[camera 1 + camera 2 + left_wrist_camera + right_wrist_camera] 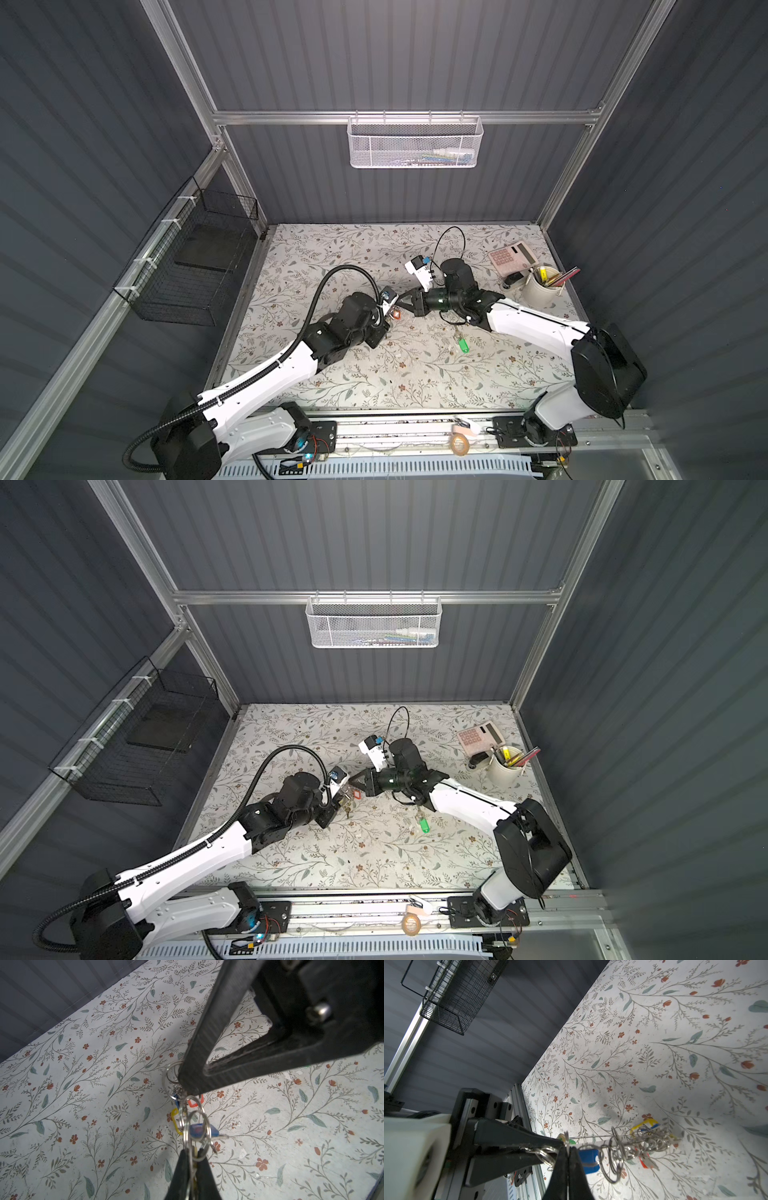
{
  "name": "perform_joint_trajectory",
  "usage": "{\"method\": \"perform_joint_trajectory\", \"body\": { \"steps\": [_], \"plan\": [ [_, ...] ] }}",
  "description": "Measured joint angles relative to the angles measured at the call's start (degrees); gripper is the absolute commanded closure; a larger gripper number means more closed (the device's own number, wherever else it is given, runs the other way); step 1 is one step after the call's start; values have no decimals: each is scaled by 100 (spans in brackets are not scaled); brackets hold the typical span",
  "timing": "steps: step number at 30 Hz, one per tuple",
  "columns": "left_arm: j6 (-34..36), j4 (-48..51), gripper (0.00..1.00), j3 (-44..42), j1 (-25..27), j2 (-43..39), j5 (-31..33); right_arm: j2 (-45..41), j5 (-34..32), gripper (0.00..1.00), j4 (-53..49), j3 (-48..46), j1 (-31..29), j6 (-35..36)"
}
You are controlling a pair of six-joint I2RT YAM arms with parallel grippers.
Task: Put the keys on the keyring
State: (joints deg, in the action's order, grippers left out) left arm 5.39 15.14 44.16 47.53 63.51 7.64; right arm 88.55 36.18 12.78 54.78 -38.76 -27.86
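The keys (pixel 463 345) with their green tag lie loose on the floral table, right of centre, below my right forearm; they show in both top views (pixel 424 825). The keyring (pixel 193 1124), a bunch of silver rings with blue, yellow and red tags, hangs above mid-table between my two grippers. In the left wrist view my left gripper (pixel 192 1159) is shut on its silver rings. In the right wrist view my right gripper (pixel 568 1153) is shut on a thin metal part of the keyring (pixel 643 1142). The two grippers' tips almost meet in a top view (pixel 397 305).
A pink calculator (pixel 513 255) and a white cup of pens (pixel 540 286) stand at the back right of the table. A black wire basket (pixel 195 266) hangs on the left wall, a white mesh basket (pixel 415 143) on the back rail. A tape roll (pixel 459 444) sits on the front rail.
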Motion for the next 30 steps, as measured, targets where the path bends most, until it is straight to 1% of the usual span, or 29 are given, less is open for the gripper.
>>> {"method": "perform_joint_trajectory", "body": {
  "steps": [5,6,8,10,12,17,20,25,28,30],
  "plan": [
    [-17,-96,100,-11,0,55,144,46,-118,100,820,-323,-22,-269],
    [-31,-114,97,-22,0,52,166,44,-177,100,1023,-420,-39,-286],
    [-39,-144,82,-44,2,48,179,26,-282,100,1384,-603,-70,-291],
    [-24,-258,73,-76,59,17,-9,4,-450,100,1821,-815,-118,-258],
    [-39,-385,66,-125,201,-101,-203,-44,-520,100,2310,-1067,-144,-166],
    [-55,-601,54,-170,310,-555,-603,-140,-691,100,3451,-1569,-144,114],
    [-52,-688,51,-146,352,-848,-778,-140,-667,100,4148,-1814,-133,323],
    [-85,-765,47,76,286,-1316,-935,-140,-428,100,4743,-1891,-61,577],
    [-258,-861,47,186,-13,-1665,-1113,-146,-245,100,4922,-1930,17,625],
    [-431,-901,47,278,-437,-1818,-1276,-179,-109,100,4966,-1971,87,640]
  ]
}}
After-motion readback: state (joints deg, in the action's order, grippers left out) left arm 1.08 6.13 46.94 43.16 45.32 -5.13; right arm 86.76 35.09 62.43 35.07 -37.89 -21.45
